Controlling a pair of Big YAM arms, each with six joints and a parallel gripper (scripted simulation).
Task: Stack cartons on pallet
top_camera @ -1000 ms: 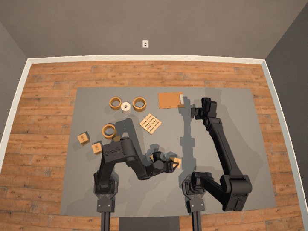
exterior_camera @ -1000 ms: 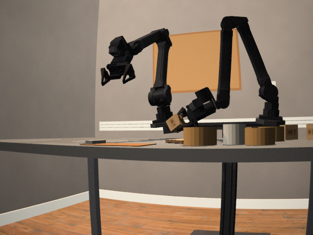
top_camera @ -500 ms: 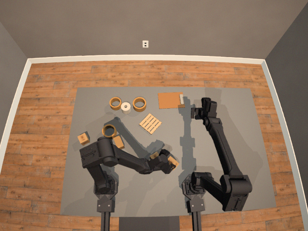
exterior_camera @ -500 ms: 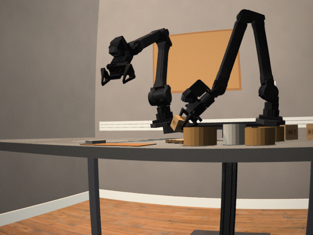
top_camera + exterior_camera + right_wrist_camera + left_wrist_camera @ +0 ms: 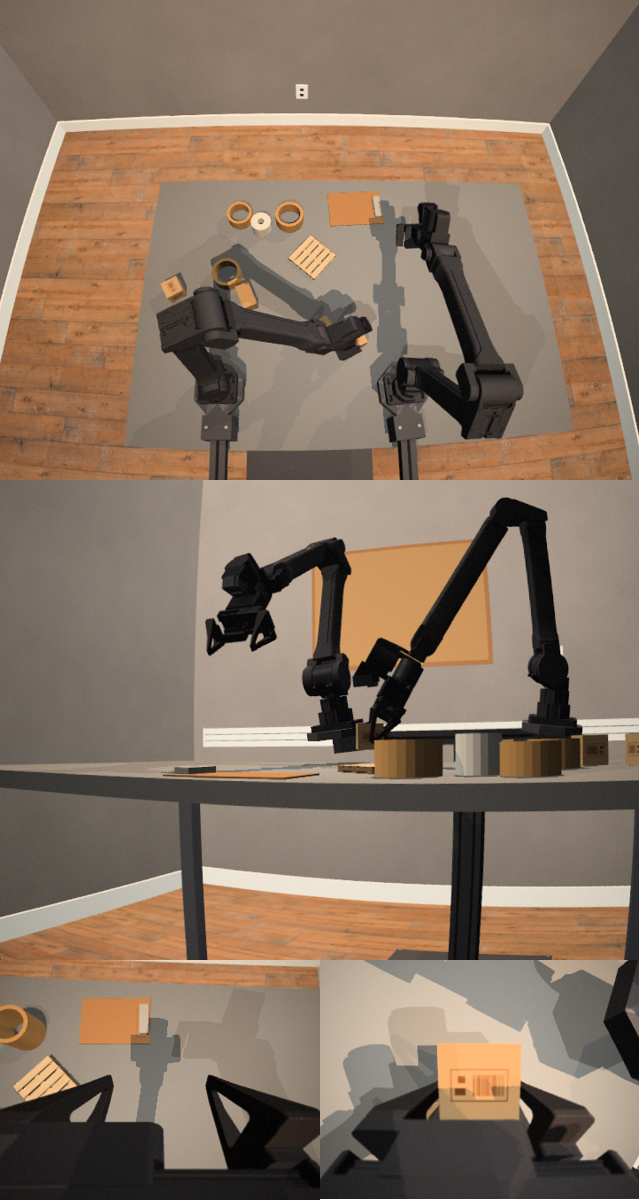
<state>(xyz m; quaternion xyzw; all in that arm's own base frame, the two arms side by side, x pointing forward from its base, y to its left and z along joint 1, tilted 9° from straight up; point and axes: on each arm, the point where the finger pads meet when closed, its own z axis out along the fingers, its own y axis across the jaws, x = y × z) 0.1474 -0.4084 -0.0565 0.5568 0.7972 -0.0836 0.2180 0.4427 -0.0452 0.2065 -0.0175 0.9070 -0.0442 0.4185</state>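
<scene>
Wooden flooring and plain walls surround a gray counter (image 5: 288,403) (image 5: 319,793), where 0 of 4 cartons are stacked on the pallet (image 5: 311,257) (image 5: 356,768) (image 5: 46,1079). 1 carton (image 5: 361,340) (image 5: 364,734) (image 5: 479,1062) is grasped by the left claw (image 5: 357,338) (image 5: 384,736) (image 5: 479,1079); the right claw (image 5: 402,235) (image 5: 234,647) (image 5: 159,1080) is spread, unfilled. All 4 levels remain to be built, by number.

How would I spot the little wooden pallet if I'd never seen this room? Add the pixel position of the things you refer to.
Look at the big grey table (image 5: 412,792). Near its middle, beside the orange clipboard (image 5: 350,208) (image 5: 242,775) (image 5: 107,1020), lies a small, pale square (image 5: 311,257) (image 5: 356,767) (image 5: 46,1076) turned cornerwise. Unlike the round rings and boxy cartons, it is low, flat and slatted.
</scene>
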